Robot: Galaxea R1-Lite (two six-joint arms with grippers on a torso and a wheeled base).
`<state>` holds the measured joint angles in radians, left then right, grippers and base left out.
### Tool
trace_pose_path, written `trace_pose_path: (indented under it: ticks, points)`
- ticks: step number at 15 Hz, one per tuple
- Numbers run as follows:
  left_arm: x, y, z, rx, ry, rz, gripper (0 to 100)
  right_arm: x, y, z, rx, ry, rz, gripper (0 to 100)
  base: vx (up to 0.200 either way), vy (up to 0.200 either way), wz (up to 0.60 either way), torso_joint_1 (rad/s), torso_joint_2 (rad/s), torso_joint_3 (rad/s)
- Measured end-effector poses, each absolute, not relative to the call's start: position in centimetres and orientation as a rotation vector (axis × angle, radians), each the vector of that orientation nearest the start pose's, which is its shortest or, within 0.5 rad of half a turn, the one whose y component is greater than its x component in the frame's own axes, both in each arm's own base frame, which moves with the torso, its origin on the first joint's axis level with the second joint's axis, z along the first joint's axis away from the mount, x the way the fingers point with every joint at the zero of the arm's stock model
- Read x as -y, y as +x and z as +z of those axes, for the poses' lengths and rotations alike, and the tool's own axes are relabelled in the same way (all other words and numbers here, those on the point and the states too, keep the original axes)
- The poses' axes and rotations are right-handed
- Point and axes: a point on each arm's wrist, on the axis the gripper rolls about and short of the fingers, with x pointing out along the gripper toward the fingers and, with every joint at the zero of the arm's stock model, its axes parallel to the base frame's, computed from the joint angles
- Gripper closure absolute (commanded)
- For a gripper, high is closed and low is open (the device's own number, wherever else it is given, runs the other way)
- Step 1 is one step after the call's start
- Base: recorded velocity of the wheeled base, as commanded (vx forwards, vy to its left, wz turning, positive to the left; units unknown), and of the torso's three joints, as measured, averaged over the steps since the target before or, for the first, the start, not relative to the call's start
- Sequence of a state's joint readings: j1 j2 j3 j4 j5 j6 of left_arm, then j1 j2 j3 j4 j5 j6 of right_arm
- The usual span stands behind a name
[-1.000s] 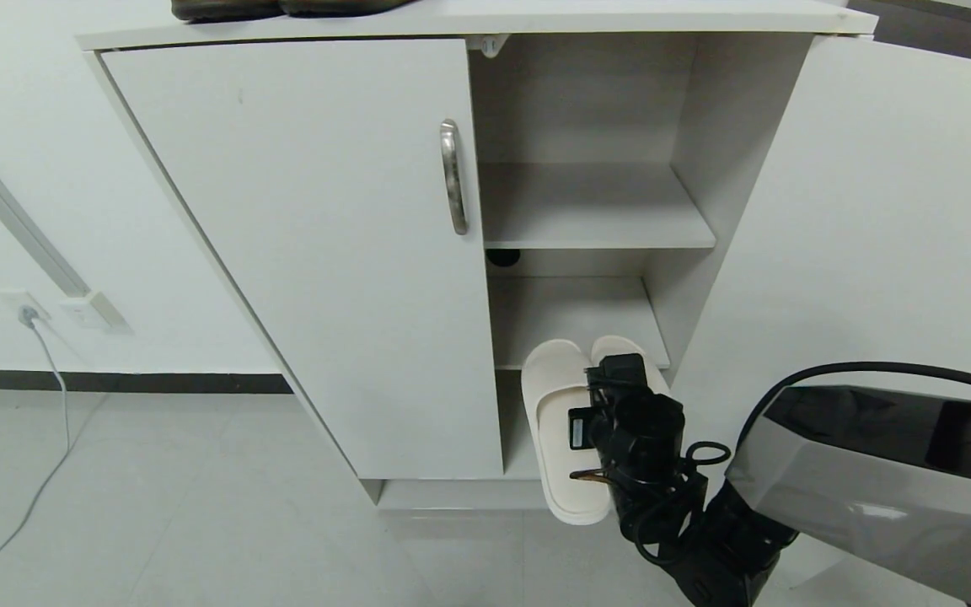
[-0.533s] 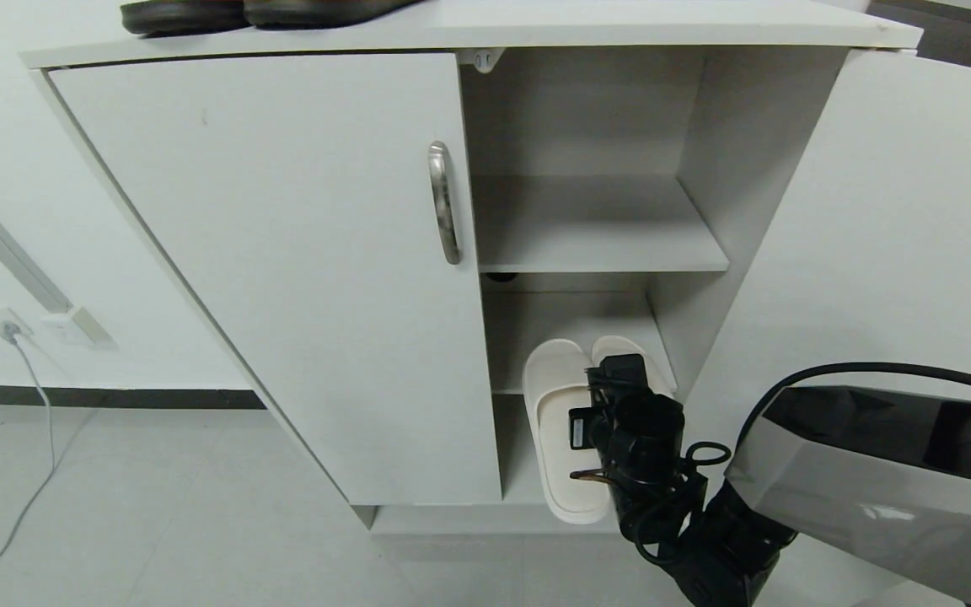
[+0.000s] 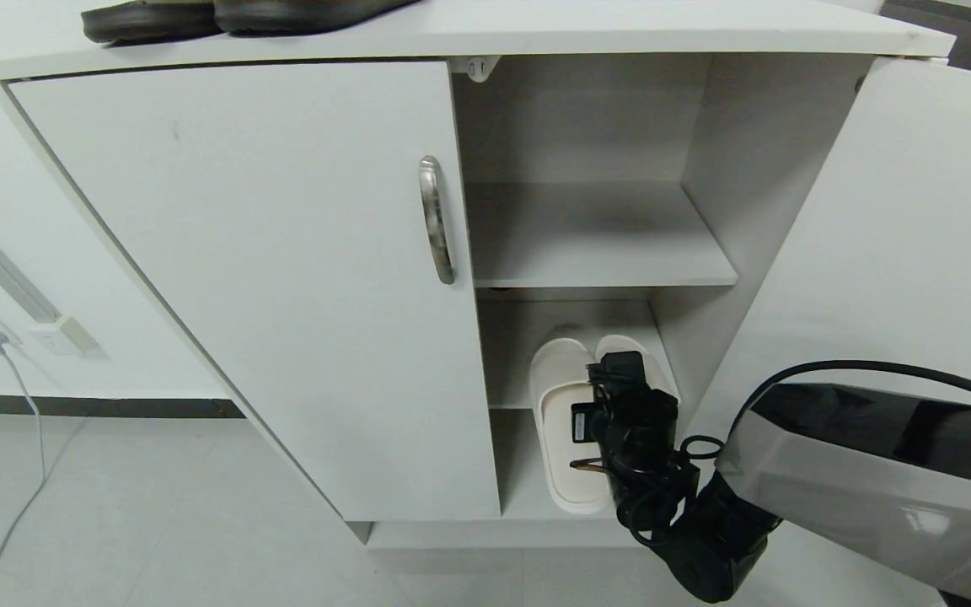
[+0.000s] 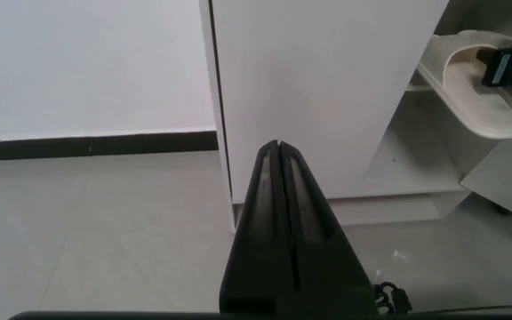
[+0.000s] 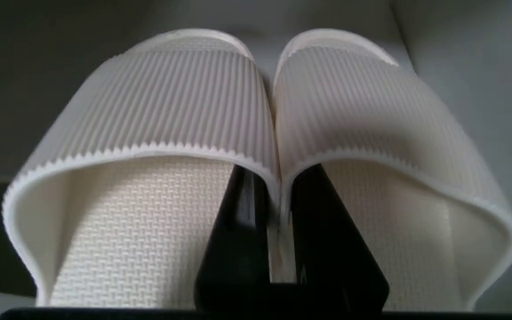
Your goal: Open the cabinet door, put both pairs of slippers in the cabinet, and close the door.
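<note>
— How is the right arm set?
— It comes up from low on the right, wrist turned toward the cabinet [image 3: 620, 34]. The right gripper [image 3: 620, 375] sits at the open right half. It is clamped on the white slippers [image 3: 561, 413], pinching their two inner side walls together.
— Where exactly are the slippers?
— They are side by side, toes in over the lower shelf [image 3: 506, 371] and heels sticking out past its front edge. The right door [image 3: 898, 236] stands swung open. The left door [image 3: 241, 278] is closed, its handle [image 3: 437, 219] untouched.
— And the left arm?
— It is low above the floor [image 4: 87, 231], facing the foot of the closed door. The left gripper [image 4: 278, 160] has its fingers pressed flat together, holding nothing.
— What does the head view add?
— The black slippers [image 3: 233, 13] lying on the cabinet top. The right wrist view gives the ribbed straps close up, with the dark fingers [image 5: 234, 240] wedged between the two white slippers.
</note>
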<state>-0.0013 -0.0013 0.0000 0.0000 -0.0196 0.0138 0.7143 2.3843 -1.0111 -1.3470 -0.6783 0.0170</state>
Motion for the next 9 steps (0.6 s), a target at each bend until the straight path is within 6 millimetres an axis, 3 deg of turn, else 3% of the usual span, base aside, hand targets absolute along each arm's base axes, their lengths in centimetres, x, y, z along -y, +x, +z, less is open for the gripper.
trace_pose_path:
  ticks: [9]
  points:
    - [0.0, -2.3, 7.5, 0.001, 0.014, -0.021, 100, -27.7, 38.4, 7.1, -0.006, 0.010, -0.014, 100, 0.000, 0.000, 0.00, 0.000, 0.00, 0.000]
